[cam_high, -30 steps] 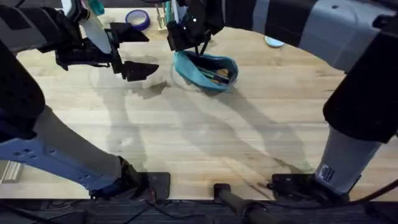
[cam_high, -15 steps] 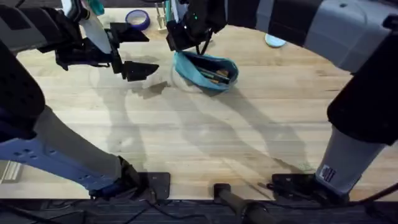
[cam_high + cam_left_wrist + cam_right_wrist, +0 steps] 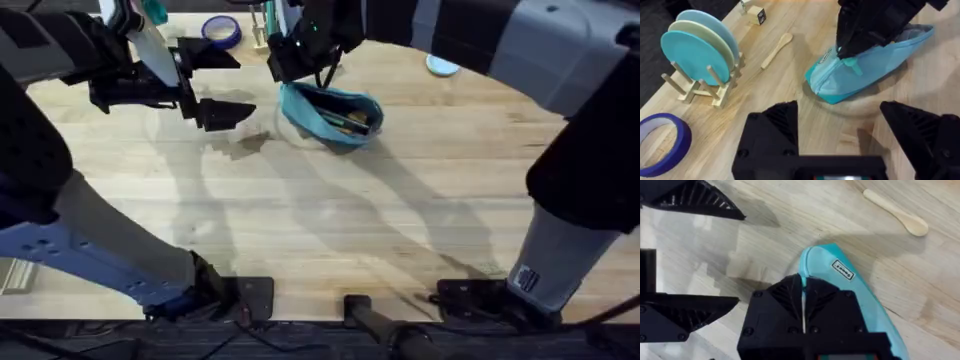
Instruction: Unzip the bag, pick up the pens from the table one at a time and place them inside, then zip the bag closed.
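A: Where is the teal pencil pouch sitting?

B: On the pale wooden table, at about 12 o'clock from the table's middle in the overhead view. Its mouth gapes on the 3 o'clock end, and something slim lies inside; I cannot tell which pen it is.

A: And the right gripper?

B: It is down at the pouch's 10 o'clock end. In the right wrist view its two black fingers are pressed together with only a thin seam between them, right over the teal fabric by the small white label. The left wrist view shows a teal zipper pull hanging just under that gripper; whether the fingers pinch the pull itself or the fabric, I cannot tell.

A: The left gripper?

B: Spread wide, holding nothing, hovering at 9 o'clock of the pouch, clear of it.

A: Anything else nearby?

B: A blue tape roll at 11 o'clock of the pouch, a wooden spoon beside the pouch, and a wooden rack with round plates.
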`<state>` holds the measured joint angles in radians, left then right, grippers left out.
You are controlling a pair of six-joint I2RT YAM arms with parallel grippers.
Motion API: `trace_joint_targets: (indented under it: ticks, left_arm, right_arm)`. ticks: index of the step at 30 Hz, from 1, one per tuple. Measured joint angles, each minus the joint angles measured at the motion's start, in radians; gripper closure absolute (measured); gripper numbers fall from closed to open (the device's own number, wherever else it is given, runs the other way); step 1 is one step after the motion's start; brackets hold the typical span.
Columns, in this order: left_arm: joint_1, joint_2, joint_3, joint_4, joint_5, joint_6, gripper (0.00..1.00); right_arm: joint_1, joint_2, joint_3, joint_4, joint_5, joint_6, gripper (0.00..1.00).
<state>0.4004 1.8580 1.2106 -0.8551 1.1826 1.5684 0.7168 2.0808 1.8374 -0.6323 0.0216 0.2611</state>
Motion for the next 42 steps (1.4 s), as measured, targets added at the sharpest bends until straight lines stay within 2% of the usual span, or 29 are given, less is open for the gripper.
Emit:
trace_joint_targets:
  ticks: [4, 11, 15, 19, 24, 35, 36, 37, 42]
  left_arm:
    - [-0.017, 0.000, 0.000, 0.041, 0.000, 0.000, 0.008]
    - [-0.105, 0.001, 0.000, 0.155, -0.001, -0.006, 0.008]
    - [-0.158, 0.033, 0.000, 0.257, 0.000, -0.076, 0.008]
    - [-0.192, 0.106, 0.000, 0.290, 0.001, -0.128, 0.008]
    - [-0.220, 0.179, 0.000, 0.310, 0.008, -0.156, 0.007]
    - [-0.229, 0.206, 0.000, 0.386, 0.138, -0.166, 0.008]
    - [-0.229, 0.206, 0.000, 0.387, 0.143, -0.169, 0.020]
    - [-0.229, 0.206, 0.000, 0.387, 0.147, -0.171, 0.074]
    - [-0.229, 0.206, 0.000, 0.383, 0.161, -0.171, 0.487]
  right_arm:
    - [0.000, 0.000, 0.000, 0.000, 0.000, 0.000, 0.970]
    - [-0.001, 0.000, 0.000, 0.000, 0.000, 0.000, 0.970]
    - [-0.001, 0.000, 0.000, 0.000, 0.000, 0.000, 0.970]
    - [-0.001, 0.000, 0.000, 0.000, 0.000, 0.000, 0.970]
    - [-0.001, 0.000, 0.000, 0.000, 0.000, 0.000, 0.970]
    - [-0.001, 0.000, 0.000, 0.000, 0.000, 0.000, 0.970]
    - [-0.001, 0.000, 0.000, 0.000, 0.000, 0.000, 0.970]
    - [-0.001, 0.000, 0.000, 0.000, 0.000, 0.000, 0.970]
    - [-0.001, 0.000, 0.000, 0.001, 0.000, -0.001, 0.970]
